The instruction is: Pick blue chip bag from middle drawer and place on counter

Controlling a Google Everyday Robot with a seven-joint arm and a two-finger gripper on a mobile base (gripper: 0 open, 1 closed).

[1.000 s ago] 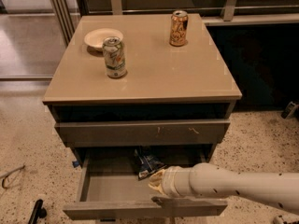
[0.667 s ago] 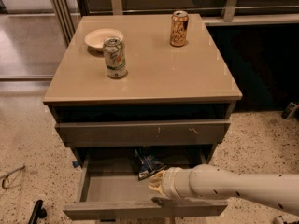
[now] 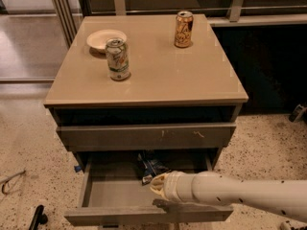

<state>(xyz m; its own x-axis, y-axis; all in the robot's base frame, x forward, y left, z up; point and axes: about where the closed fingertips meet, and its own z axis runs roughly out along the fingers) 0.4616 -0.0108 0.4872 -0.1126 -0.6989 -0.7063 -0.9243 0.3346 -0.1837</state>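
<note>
The blue chip bag (image 3: 150, 166) lies crumpled at the back middle of the open middle drawer (image 3: 112, 191), partly under the drawer above. My gripper (image 3: 155, 182) reaches in from the right on a white arm. Its tip is inside the drawer, just in front of the bag and touching or nearly touching it. The wrist is behind the gripper's front end. The beige counter (image 3: 158, 78) tops the grey cabinet.
A green and white can (image 3: 117, 59), an orange can (image 3: 183, 28) and a white bowl (image 3: 106, 39) stand on the counter. A shut, scratched drawer front (image 3: 144, 135) sits above the open drawer. A dark cabinet stands to the right. A black object (image 3: 37, 217) lies on the speckled floor.
</note>
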